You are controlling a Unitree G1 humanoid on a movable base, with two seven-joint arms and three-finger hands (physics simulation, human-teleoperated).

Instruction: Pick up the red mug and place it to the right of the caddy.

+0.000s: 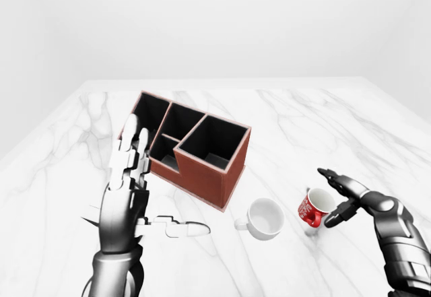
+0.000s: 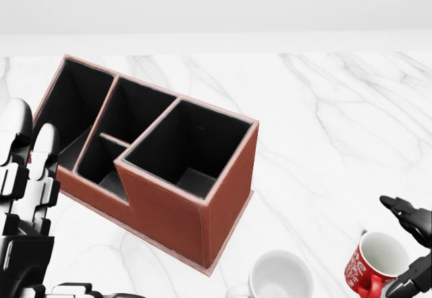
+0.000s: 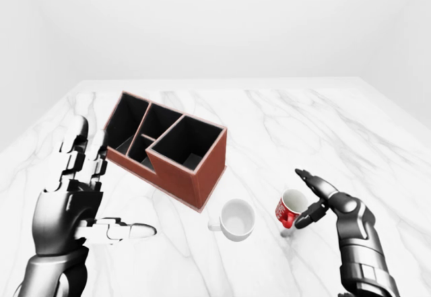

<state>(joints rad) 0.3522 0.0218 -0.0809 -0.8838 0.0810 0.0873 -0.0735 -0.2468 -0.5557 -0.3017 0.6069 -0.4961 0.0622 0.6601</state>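
Observation:
The red mug (image 1: 314,207) with white lettering sits tilted on the marble at the lower right of the eye views, its mouth turned toward my right hand (image 1: 328,197). That hand is open: one finger reaches over the rim and the thumb (image 1: 333,220) curls under the mug's right side, not clamped on it. The brown leather caddy (image 1: 202,174), with several black compartments, stands left of centre, well left of the mug. My left hand (image 1: 161,192) is raised at the left with its fingers spread, open and empty, beside the caddy's left end.
A white mug (image 1: 264,217) stands between the caddy and the red mug. The marble tabletop (image 1: 296,128) runs far toward the top and right of the views, ending at a pale wall.

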